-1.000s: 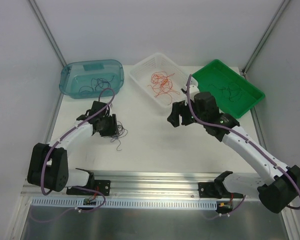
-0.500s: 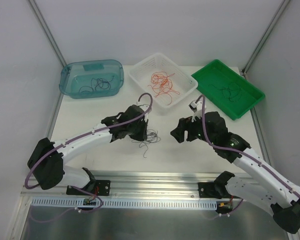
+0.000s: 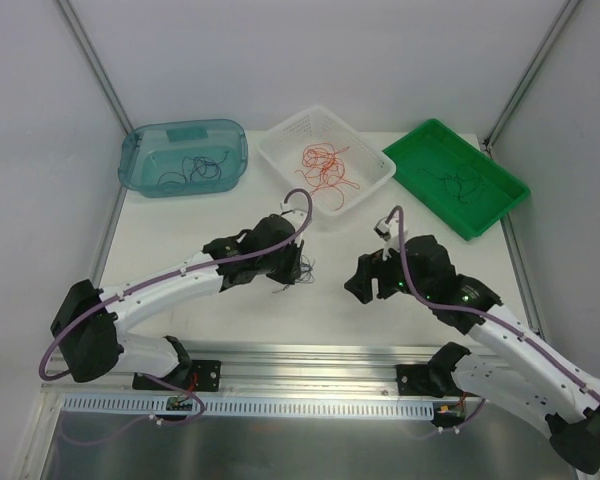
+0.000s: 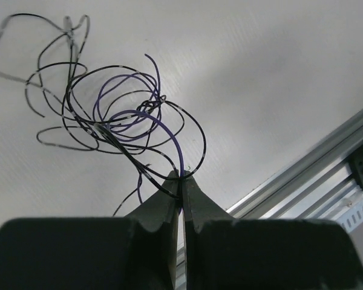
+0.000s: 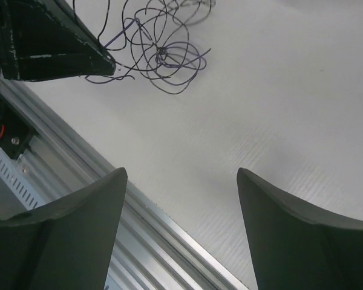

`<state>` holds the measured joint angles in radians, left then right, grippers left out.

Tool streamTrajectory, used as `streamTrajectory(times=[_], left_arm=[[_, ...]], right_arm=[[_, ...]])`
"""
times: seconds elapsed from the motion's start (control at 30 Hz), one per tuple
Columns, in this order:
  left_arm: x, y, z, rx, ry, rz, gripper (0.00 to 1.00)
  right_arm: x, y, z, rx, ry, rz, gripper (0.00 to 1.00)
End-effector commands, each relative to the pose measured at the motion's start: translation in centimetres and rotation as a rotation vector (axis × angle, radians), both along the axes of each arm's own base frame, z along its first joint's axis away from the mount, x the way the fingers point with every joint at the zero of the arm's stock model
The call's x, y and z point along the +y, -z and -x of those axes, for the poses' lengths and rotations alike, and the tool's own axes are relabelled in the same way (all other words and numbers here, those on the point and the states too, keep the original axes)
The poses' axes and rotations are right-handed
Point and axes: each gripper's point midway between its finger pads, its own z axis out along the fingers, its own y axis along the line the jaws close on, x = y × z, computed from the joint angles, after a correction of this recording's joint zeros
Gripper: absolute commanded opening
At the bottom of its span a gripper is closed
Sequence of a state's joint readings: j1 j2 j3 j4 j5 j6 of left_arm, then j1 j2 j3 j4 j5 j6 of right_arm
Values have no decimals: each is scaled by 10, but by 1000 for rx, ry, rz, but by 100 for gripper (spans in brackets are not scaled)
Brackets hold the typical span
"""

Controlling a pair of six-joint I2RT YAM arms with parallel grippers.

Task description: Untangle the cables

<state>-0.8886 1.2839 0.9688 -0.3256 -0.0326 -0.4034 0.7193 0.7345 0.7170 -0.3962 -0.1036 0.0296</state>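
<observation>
– Top external view, nearest edge: what is there?
– A metal rail (image 3: 310, 352) runs along the near side of the table (image 3: 170, 225). Just beyond it, the two grippers face each other at mid-table.
– How does the left gripper (image 4: 181, 180) stand?
– Its jaws are pressed together on a small tangle of cables (image 4: 118, 115). Black and purple threads loop out from the tips over the white surface.
– And the right gripper (image 5: 180, 178)?
– Its fingers are spread wide with nothing between them. It hangs just to the right of the tangle and does not touch it.
– What is on the far side?
– Three containers stand in a row. A teal bin (image 3: 140, 150) at the far left holds black wires (image 3: 185, 168). A white basket (image 3: 292, 178) in the middle holds red-orange wires (image 3: 325, 165). A green tray (image 3: 425, 195) at the far right holds thin black strands (image 3: 460, 185).
</observation>
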Motion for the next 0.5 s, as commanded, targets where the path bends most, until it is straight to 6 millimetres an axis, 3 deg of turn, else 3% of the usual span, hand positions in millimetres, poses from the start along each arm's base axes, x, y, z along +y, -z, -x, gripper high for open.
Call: streamTrajectory(times=[0.0,0.03,0.1,0.2,0.33,0.47], left_arm=[[2,34,7,59,42,-69,0],[2,38,9,70,48,-72,0],[4,47,15,94,54,-76,0],[7,48,20,100,45,-54,0],[7,38,28,101,47,7,0],[8,25,35,91,50,75,0]], right_arm=[[29,16,9,40,-146,-27,77],[35,14,4,5,-168,-38,77],[46,27,2,25,-213,-25,77],[62,37,-6,20,-276,-14,77],[89,25,-8,-23,-384,-89,74],[103,13,-11,-101,-443,-90,74]])
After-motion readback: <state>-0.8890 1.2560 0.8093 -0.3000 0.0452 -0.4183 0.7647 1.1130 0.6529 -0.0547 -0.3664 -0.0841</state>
